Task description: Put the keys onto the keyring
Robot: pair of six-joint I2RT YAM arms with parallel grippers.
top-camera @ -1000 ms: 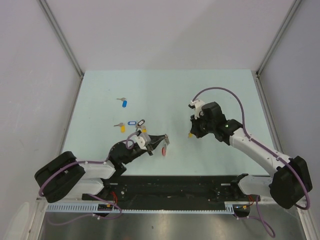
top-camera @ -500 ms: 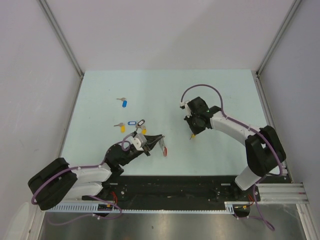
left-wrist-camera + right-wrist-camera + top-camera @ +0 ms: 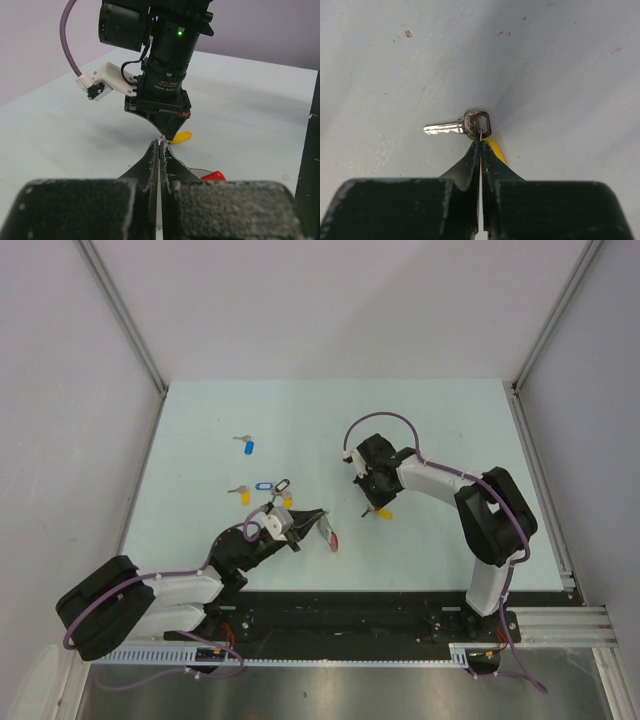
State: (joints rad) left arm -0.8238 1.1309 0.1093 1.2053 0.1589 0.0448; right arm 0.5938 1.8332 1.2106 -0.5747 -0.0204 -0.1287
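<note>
"Counting keys on the keyring (image 3: 329,536): none yet?"
"None. Nearest the bases, the left gripper (image 3: 160,145) has its jaws pressed together on it. Toward 3 o'clock from there, the right gripper (image 3: 481,145) is clamped on a yellow-tagged key (image 3: 457,126). The loose keys (image 3: 263,484) lie farther off, toward 10 o'clock."
"Any change?"
"The right gripper has swung leftward, closer to the keyring."

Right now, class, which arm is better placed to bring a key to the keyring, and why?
Right. The right hand is shut on the small ring of a yellow-tagged key, close beside the keyring, which the left hand grips, so the left is occupied.
</note>
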